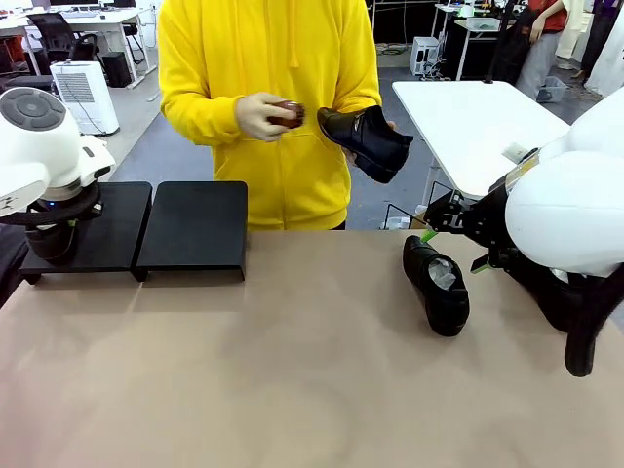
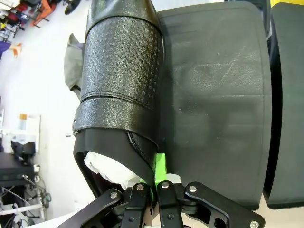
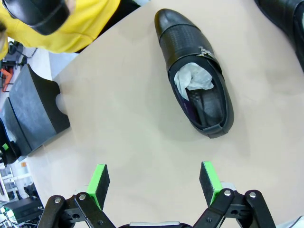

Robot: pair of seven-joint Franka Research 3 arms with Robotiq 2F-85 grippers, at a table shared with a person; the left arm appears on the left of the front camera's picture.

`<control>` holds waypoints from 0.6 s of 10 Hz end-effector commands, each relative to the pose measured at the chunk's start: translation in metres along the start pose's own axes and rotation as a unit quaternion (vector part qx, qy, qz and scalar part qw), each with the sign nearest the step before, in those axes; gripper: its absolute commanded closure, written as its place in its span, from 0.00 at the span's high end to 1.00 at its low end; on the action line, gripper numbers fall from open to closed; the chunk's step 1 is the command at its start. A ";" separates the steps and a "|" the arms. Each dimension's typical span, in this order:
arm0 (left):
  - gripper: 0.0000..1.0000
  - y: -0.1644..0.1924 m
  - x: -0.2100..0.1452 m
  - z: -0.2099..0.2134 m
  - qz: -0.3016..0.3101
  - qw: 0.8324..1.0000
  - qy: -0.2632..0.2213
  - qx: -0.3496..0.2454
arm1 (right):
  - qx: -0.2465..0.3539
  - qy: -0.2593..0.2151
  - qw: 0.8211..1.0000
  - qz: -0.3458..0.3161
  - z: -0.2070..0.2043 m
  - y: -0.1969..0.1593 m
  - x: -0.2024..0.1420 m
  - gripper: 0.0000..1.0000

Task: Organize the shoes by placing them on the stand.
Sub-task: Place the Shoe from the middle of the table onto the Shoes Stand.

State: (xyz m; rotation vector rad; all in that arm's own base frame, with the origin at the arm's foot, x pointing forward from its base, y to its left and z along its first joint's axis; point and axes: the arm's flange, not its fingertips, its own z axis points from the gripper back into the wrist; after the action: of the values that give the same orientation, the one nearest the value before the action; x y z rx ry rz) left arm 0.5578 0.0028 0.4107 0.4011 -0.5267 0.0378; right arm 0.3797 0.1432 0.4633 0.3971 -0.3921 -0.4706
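Hovering above the near right of the worktop (image 1: 292,390), the right gripper (image 3: 154,183) is holding its fingers (image 3: 99,183) spread wide, gripping nothing. Just beyond them a loose shoe (image 3: 197,80) is lying flat on the worktop with white paper showing in its mouth. Its long axis is running away from the fingers, heel nearer them, toe pointing towards the person's side. To its right a second shoe (image 1: 582,331) is lying partly hidden behind the right arm, so I cannot tell its direction.

Over at the far left, at the stand (image 1: 107,234), the left gripper (image 2: 156,173) is pinching its fingers shut on the heel-end rim of the gripped shoe (image 2: 118,71). That shoe is stretching straight away from the wrist, toe at the far end, along the outer edge of the left platform (image 2: 213,95). I cannot tell whether it is resting there. The right platform (image 1: 195,229) is sitting just beside.

Farthest off, the person (image 1: 268,58) is holding up a tilted fourth shoe (image 1: 366,141) and a small reddish-brown object (image 1: 288,114).
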 end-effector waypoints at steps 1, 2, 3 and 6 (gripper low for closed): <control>0.09 0.003 0.007 0.001 -0.007 1.000 -0.010 0.011 | -0.002 -0.002 1.000 0.005 0.001 0.001 0.001 1.00; 0.28 0.003 0.007 0.001 -0.005 1.000 -0.009 0.011 | -0.002 -0.002 1.000 0.005 0.001 0.001 0.001 1.00; 0.47 0.005 0.008 0.000 0.004 1.000 -0.010 0.013 | -0.002 -0.002 1.000 0.005 0.001 0.001 0.001 1.00; 0.53 0.013 0.011 0.004 0.021 0.999 -0.025 0.021 | -0.002 -0.002 1.000 0.005 0.001 0.001 0.001 1.00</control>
State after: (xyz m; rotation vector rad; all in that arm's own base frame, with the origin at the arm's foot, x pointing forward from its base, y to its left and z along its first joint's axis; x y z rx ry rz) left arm 0.5636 0.0100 0.4221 0.4074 -0.5485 0.0562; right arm 0.3797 0.1432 0.4633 0.3971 -0.3921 -0.4706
